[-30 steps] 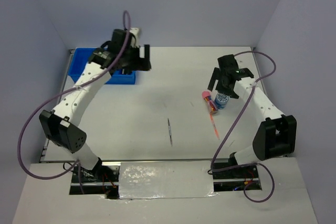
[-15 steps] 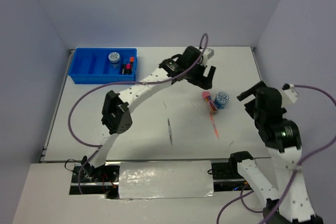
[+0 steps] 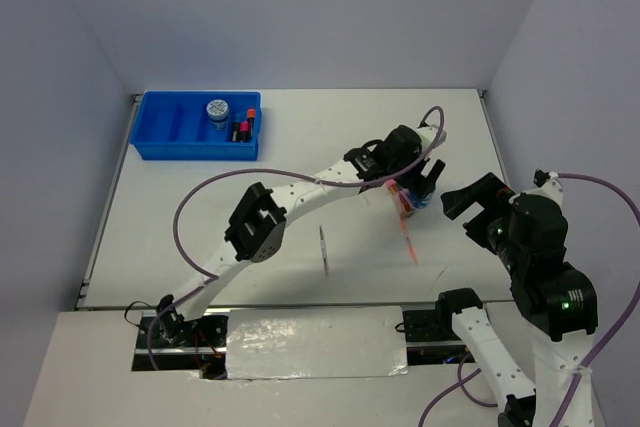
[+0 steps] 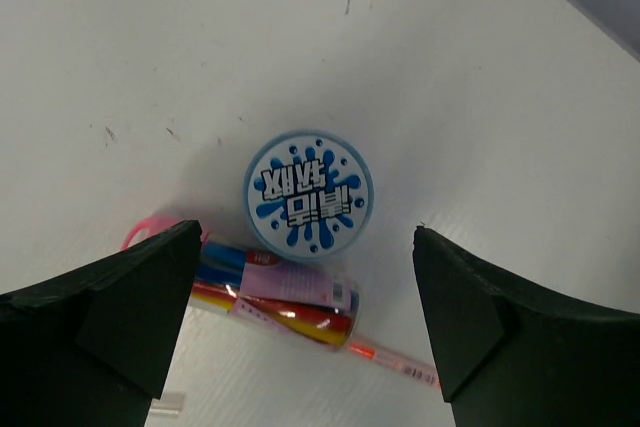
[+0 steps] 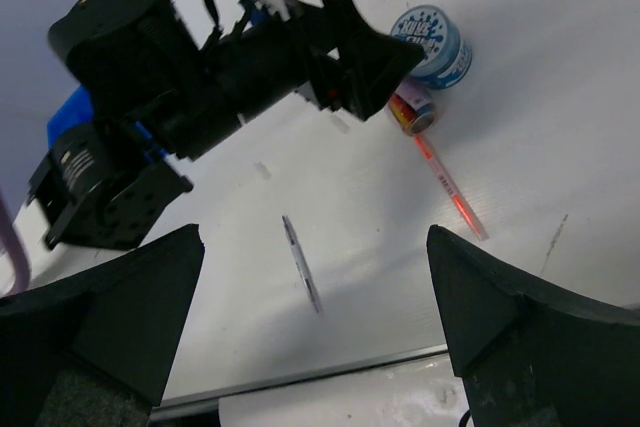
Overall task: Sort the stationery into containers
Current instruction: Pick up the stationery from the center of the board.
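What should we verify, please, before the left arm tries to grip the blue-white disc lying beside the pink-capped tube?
1. Left tool open: ok, its fingers stand wide apart.
2. Disc centred between those fingers: ok, roughly centred in the left wrist view.
3. Closing path free of other items: not ok, the pink-capped tube lies close against the disc, between the fingers.
4. Left tool low enough to grip: not ok, it is still above the disc.
5. Right tool out of the way: ok, it is open and held off to the side.
6. Room in the blue tray: ok, its left compartments show bare.
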